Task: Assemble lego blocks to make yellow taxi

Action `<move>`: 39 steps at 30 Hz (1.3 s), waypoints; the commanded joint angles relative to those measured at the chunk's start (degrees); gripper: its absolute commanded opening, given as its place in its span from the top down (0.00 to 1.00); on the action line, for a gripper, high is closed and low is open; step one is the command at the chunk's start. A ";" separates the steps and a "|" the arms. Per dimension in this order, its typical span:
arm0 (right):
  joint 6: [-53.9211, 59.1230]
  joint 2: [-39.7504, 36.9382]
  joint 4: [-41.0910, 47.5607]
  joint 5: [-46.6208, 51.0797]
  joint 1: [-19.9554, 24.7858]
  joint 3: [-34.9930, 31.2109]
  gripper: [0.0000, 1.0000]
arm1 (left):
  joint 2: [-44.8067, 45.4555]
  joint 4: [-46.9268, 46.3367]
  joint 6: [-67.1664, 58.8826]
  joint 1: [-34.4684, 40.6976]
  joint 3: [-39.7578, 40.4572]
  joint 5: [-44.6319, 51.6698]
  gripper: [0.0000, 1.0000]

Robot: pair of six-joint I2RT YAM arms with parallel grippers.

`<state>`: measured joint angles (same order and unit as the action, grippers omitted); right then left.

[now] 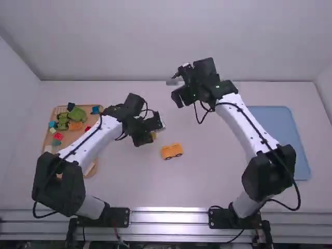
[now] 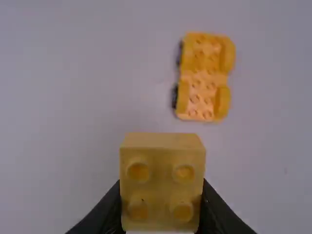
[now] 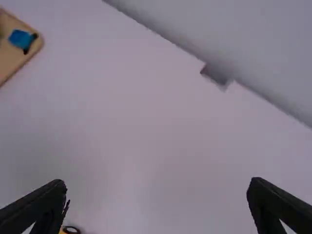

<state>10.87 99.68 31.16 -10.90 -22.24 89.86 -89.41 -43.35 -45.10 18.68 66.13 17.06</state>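
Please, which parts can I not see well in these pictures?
High view: most of the brick, behind the left hand.
High view: part of the tray, behind the left arm.
Left wrist view: the underside of the car, facing down.
Right wrist view: most of the car, cut off by the bottom edge.

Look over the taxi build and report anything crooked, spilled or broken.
Nothing stands out. The orange-yellow car body sits upright on the table, with no visible damage, and the yellow block is held squarely, studs toward the camera, in the left gripper.

The car [image 2: 204, 78] is yellow-orange (its wheels [image 2: 174, 96] black).
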 commanded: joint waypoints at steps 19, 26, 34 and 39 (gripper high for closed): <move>-11.58 -32.06 -44.48 0.26 1.90 -45.83 0.01 | -15.50 6.82 -13.49 1.60 -4.17 -4.72 0.83; -15.37 -33.31 -46.03 -3.19 6.29 -47.89 0.01 | -15.82 17.00 -13.90 1.60 -10.43 -4.70 0.66; -15.52 -33.31 -46.14 -6.03 8.22 -47.89 0.01 | -15.82 19.06 -13.90 1.57 -11.39 -9.03 0.01; -15.41 -33.31 -46.14 -5.84 8.28 -47.89 0.01 | -14.80 18.18 -13.86 -0.44 -9.33 -2.05 0.01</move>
<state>-4.43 67.68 -14.79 -16.32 -14.06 42.22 -104.77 -24.84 -58.39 19.59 55.55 11.16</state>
